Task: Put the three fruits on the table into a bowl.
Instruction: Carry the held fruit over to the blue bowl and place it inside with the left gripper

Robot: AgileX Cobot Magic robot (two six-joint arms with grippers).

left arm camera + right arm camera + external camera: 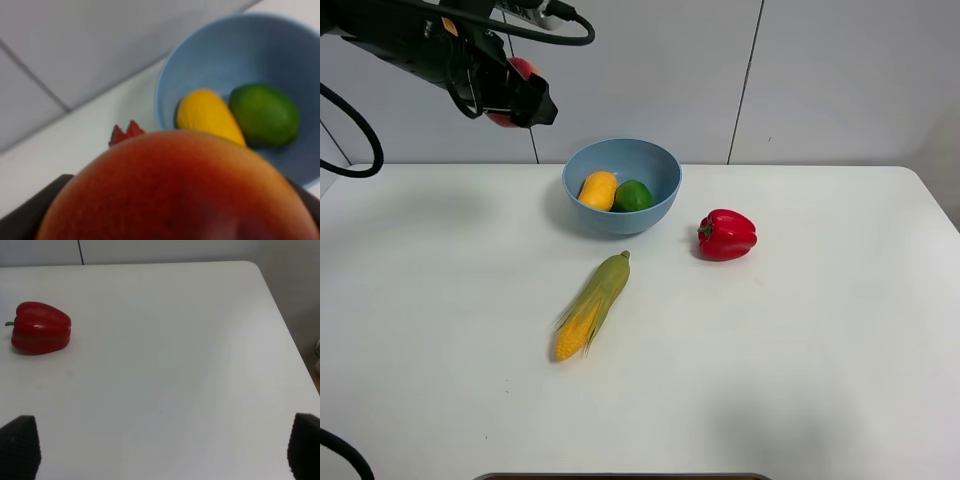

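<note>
Two fruits are in the blue bowl [622, 185] already: the orange-yellow fruit [598, 190] and the green lime [633, 195]. They sit side by side and touch. The red pomegranate [517, 72] is the last one. The left gripper [520, 95] holds it tight between its fingers, high in the air, up and to the left of the bowl. In the left wrist view the pomegranate [180, 187] fills most of the picture, and the bowl [240, 55] lies beyond it.

The right gripper [160, 447] has its fingers spread wide with nothing in them. It hangs over a bare part of the white table [800, 340], with the red pepper [40, 328] well off to one side.

What could go wrong? The pomegranate is not over the bowl yet. If the fingers let go now, I think it would land on the table and roll away. If it falls from too high, it may bump the two fruits and bounce out.

The pomegranate is round, so it has no long side. The orange-yellow fruit does: its long side runs from the bowl's near-left wall up toward the back. The corn [592, 306] and the pepper should stay on the table.
</note>
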